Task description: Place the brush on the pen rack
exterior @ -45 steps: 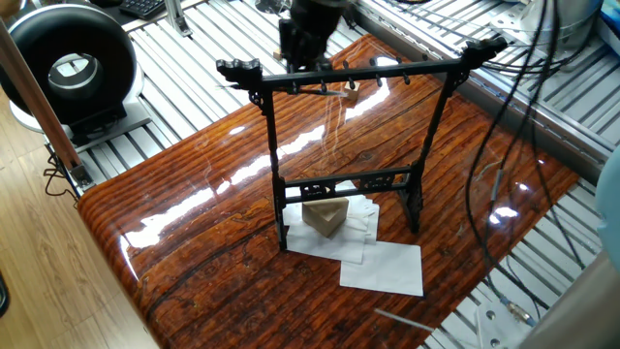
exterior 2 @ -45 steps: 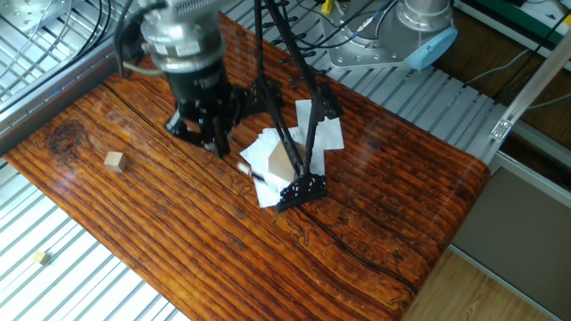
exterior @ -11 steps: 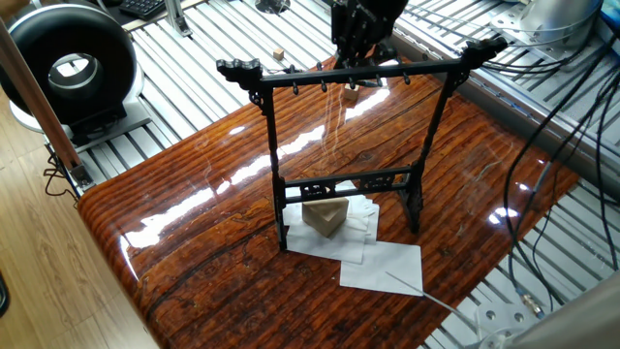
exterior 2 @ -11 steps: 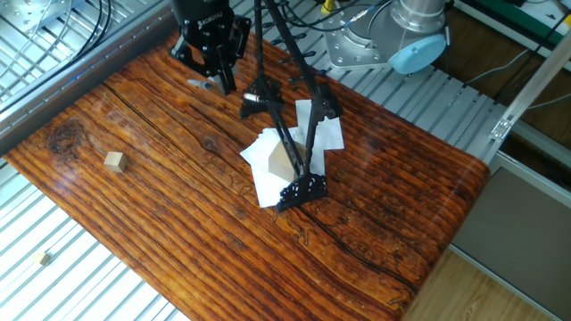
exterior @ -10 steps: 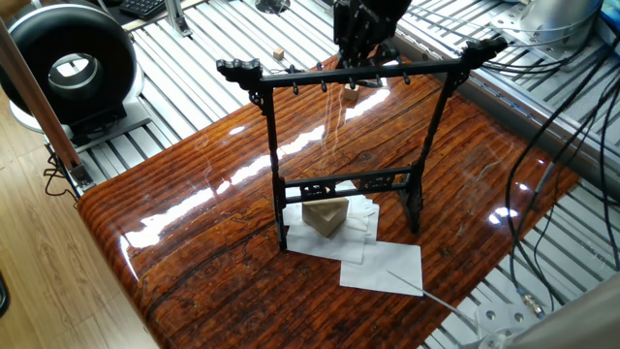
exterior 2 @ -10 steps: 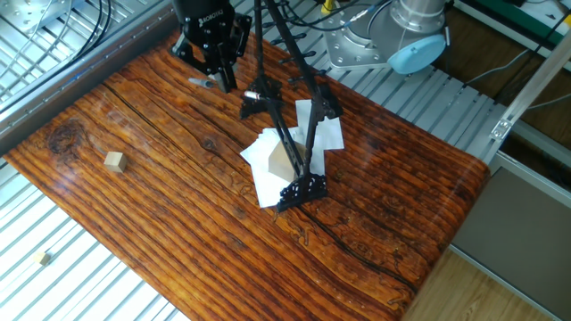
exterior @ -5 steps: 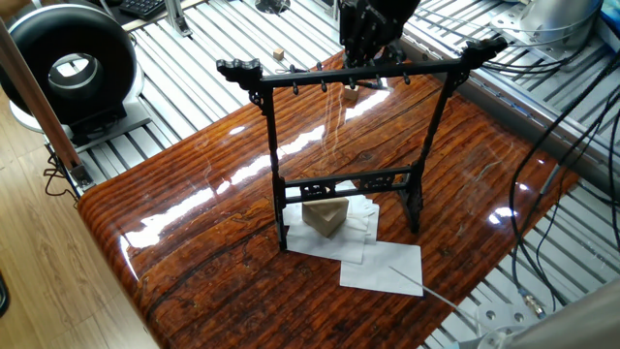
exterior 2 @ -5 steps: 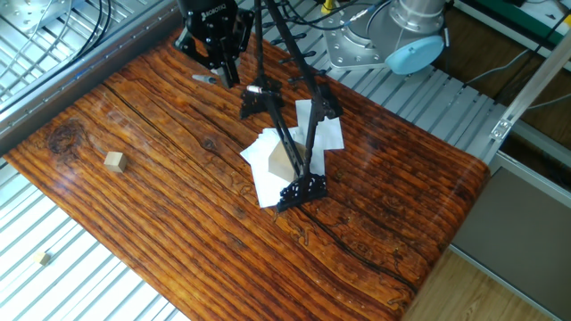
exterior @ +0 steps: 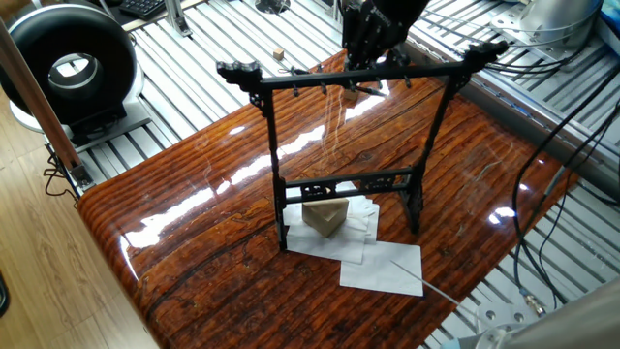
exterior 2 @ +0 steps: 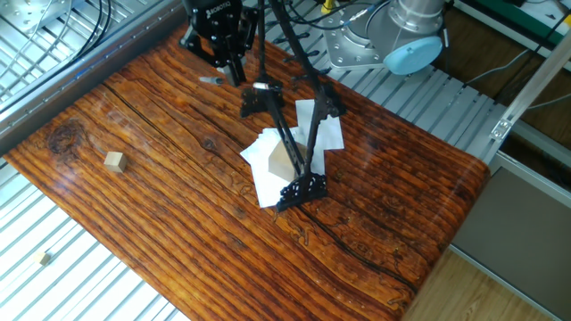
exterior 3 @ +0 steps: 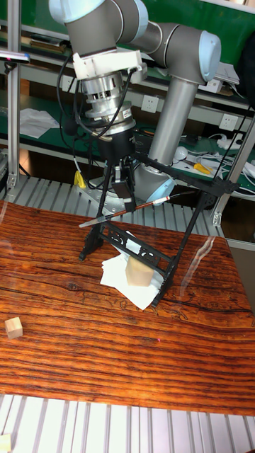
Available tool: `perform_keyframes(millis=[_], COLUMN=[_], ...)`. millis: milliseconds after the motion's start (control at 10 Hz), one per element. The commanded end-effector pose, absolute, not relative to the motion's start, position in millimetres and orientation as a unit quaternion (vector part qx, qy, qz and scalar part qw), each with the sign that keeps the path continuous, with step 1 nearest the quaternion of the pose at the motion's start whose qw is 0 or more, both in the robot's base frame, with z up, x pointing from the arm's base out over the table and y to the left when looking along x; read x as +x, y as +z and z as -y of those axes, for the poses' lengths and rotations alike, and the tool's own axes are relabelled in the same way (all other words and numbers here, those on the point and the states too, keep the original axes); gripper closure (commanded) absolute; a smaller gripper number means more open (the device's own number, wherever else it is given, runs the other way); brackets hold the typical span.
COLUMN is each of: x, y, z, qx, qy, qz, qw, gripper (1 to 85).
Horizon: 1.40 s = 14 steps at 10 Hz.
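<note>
Gripper [exterior 3: 125, 190]: its fingers are clamped on the brush, pointing down, just below and behind the rack's top bar.
Brush [exterior 3: 134, 207]: you hold it near mid-shaft, lying almost level across the jaws; the pale end points away from the robot's base, the other end toward it. It is raised off the wood and not yet on the rack.
Pen rack [exterior: 274, 160]: it stands upright on white paper sheets [exterior: 386, 267], with a tan wedge block [exterior: 325, 216] between its feet. The pegs run under the top crossbar [exterior: 358, 76].
Step in hand: carrying the brush to the crossbar, judged from the pose.
Advice: pick one free peg, bring the brush's hanging end to it slowly, and keep the fingers off the crossbar; the frame looks light and may tip.
Loose item: a small wooden cube [exterior 2: 113, 160] lies well apart from the rack.
</note>
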State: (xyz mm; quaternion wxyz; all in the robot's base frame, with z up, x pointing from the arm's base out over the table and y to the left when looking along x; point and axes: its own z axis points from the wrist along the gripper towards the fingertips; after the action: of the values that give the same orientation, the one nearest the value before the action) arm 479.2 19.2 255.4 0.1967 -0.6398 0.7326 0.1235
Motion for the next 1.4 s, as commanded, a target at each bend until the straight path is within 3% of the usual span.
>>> perform_keyframes(millis=[0,800,1300], x=[483,498,505], y=[259,239,229], z=[-30,-32,-25], qx=[-0.650,-0.677,-0.694], qy=[0.135,0.139,0.121], qz=[-0.716,-0.684,-0.675], qw=[0.214,0.233,0.219], gripper=[84.7,84.7,84.7])
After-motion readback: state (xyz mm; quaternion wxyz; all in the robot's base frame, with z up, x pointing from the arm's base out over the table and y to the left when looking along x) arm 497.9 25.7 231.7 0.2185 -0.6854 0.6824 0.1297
